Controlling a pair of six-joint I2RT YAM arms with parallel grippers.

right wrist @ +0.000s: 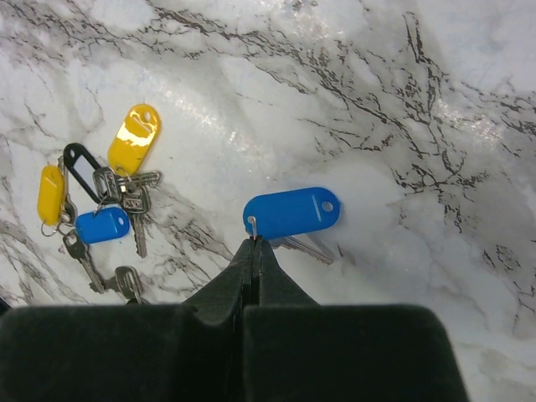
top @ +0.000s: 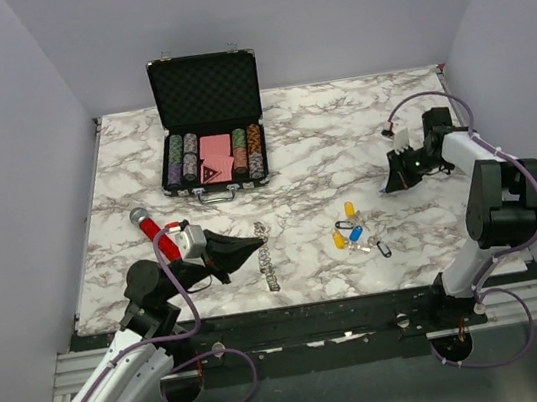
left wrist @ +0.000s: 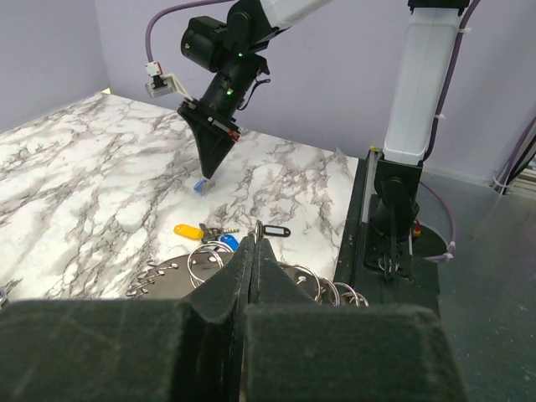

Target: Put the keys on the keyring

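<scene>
The right claw (right wrist: 254, 244) is pinched tight on the small wire loop of a blue-tagged key (right wrist: 291, 211); the tag lies just past the fingertips, the metal blade showing beside it over the marble bench (right wrist: 435, 100); whether that key rests on the marble or hangs just clear of it I cannot tell. The rest of the keys (right wrist: 102, 226), with yellow, blue and black heads, lie in a loose heap to the left of this claw in its own view, apart from its tips. The left claw (left wrist: 254, 248) has its jaws pressed together with no gap; its tips sit right at the keyring (top: 268, 262), whose silvery rings spread beneath and to either side of the fingers; whether a ring is caught between them I cannot tell. An open chip case (top: 203, 89) stands well beyond the left claw.
</scene>
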